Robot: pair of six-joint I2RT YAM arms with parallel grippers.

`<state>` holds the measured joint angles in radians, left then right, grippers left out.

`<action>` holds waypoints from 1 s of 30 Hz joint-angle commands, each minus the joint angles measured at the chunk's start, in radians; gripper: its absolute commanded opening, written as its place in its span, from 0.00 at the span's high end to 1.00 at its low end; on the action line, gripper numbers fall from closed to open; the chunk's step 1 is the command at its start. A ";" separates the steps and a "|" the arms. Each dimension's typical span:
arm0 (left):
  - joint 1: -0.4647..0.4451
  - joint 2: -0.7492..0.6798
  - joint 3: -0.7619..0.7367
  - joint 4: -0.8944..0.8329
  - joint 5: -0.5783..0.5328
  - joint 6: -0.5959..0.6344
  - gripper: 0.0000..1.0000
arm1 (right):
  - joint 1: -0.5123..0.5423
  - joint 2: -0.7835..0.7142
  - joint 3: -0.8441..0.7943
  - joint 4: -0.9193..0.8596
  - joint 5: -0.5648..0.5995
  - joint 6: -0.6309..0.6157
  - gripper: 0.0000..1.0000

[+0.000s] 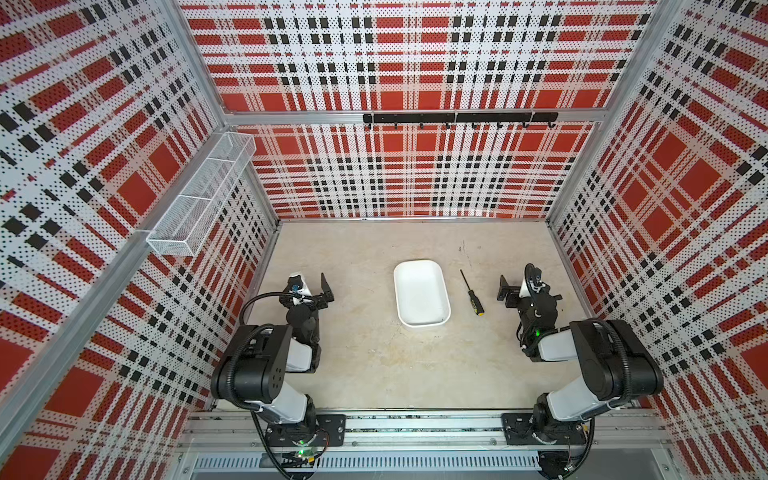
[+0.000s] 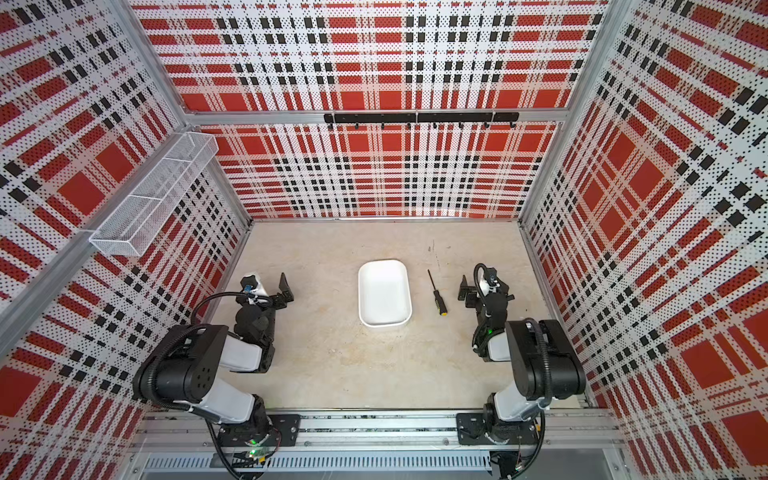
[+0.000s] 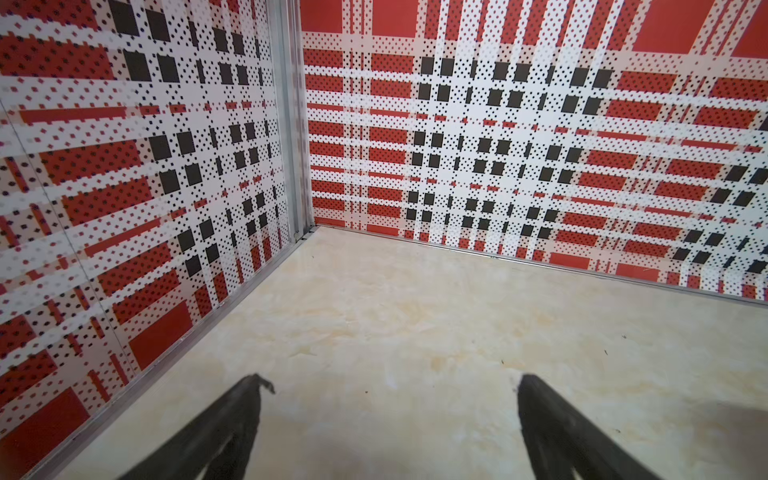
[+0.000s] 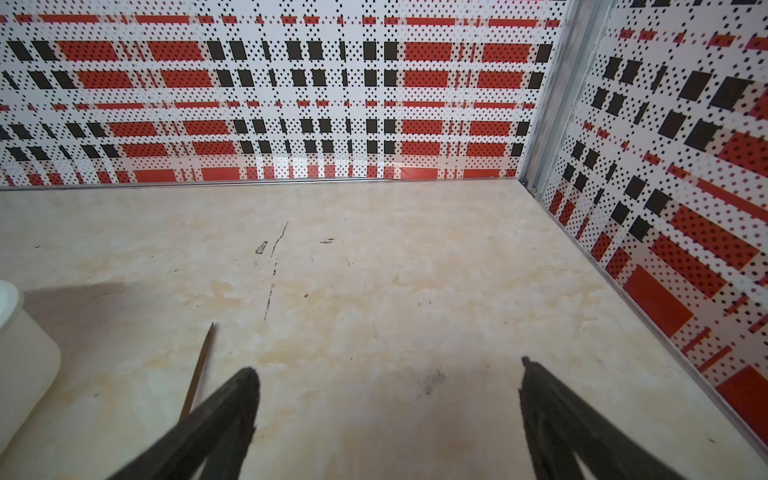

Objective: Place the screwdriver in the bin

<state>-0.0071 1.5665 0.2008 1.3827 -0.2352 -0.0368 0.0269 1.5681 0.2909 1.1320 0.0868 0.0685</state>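
Note:
The screwdriver (image 1: 472,296) (image 2: 439,297) lies flat on the beige table, its black handle and yellow butt end toward the front and its thin shaft (image 4: 201,365) pointing back. Just to its left stands the bin (image 1: 420,293) (image 2: 384,293), white, shallow and empty; one corner of the bin (image 4: 20,353) shows in the right wrist view. My right gripper (image 1: 517,283) (image 2: 477,283) (image 4: 387,368) is open and empty, low over the table, just right of the screwdriver. On the far left side of the bin my left gripper (image 1: 311,286) (image 2: 270,286) (image 3: 392,380) is open over bare table.
A long white wire-mesh basket (image 1: 199,195) hangs on the left wall. A black hook rail (image 1: 459,117) runs along the back wall. Plaid perforated walls close the table on three sides. Dark scuff marks (image 4: 272,257) lie behind the screwdriver.

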 commanded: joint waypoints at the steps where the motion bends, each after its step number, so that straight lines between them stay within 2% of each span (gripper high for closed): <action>1: 0.005 0.008 0.009 0.016 0.011 0.005 0.02 | -0.001 0.004 0.007 0.011 -0.003 -0.012 0.00; 7: 0.005 -0.007 0.010 0.008 0.032 0.010 0.02 | 0.000 0.001 0.002 0.020 -0.008 -0.014 0.00; 10: -0.003 -0.096 0.041 -0.123 0.052 0.027 0.02 | 0.000 -0.026 0.019 -0.039 0.001 -0.010 0.00; 16: -0.007 -0.232 0.103 -0.354 0.073 -0.001 0.02 | 0.001 -0.146 0.128 -0.342 -0.015 -0.010 0.00; 20: -0.011 -0.261 0.193 -0.558 0.182 -0.090 0.02 | 0.002 -0.205 0.247 -0.633 -0.146 0.012 0.00; 25: -0.053 -0.255 0.282 -0.741 0.301 -0.176 0.02 | 0.005 -0.188 0.381 -0.926 -0.275 0.022 0.00; 30: -0.109 -0.263 0.316 -0.838 0.354 -0.253 0.02 | 0.026 -0.132 0.495 -1.171 -0.373 0.027 0.00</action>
<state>-0.0952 1.3167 0.4988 0.6579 0.0372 -0.2188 0.0376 1.4044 0.7422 0.2039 -0.1879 0.0933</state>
